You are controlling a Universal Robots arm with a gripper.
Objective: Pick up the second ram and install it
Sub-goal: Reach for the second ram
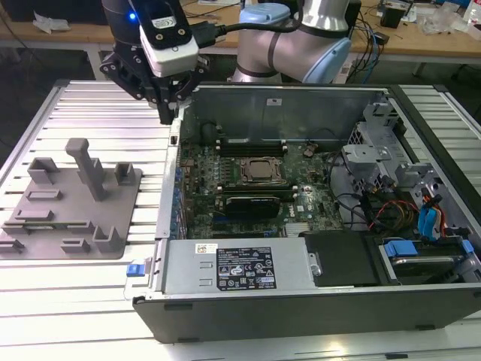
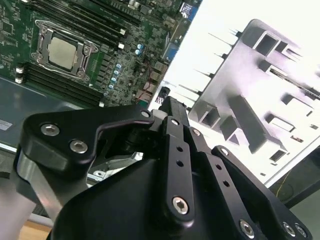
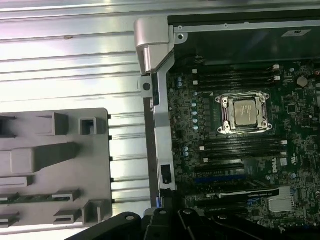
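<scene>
The second ram [image 3: 30, 198] is a thin green stick lying in a slot of the grey holder tray [image 3: 55, 165], which shows in the exterior view [image 1: 71, 214] on that view's left. My gripper [image 1: 167, 113] hangs above the back corner of the open computer case [image 1: 301, 286], between the tray and the motherboard, well apart from the ram. Its fingertips [image 2: 169, 104] are shut with nothing between them. The gripper [image 3: 167, 200] points down over the case wall. The motherboard's CPU socket [image 3: 245, 112] has dark memory slots [image 3: 242, 147] on both sides.
The case's metal side wall [image 3: 155, 125] stands between the tray and the motherboard [image 1: 248, 177]. A black expansion card [image 1: 259, 203] sits beside the socket. Drive cages and cables [image 1: 406, 195] fill the case on the exterior view's right. Ribbed metal table [image 1: 90, 113] surrounds everything.
</scene>
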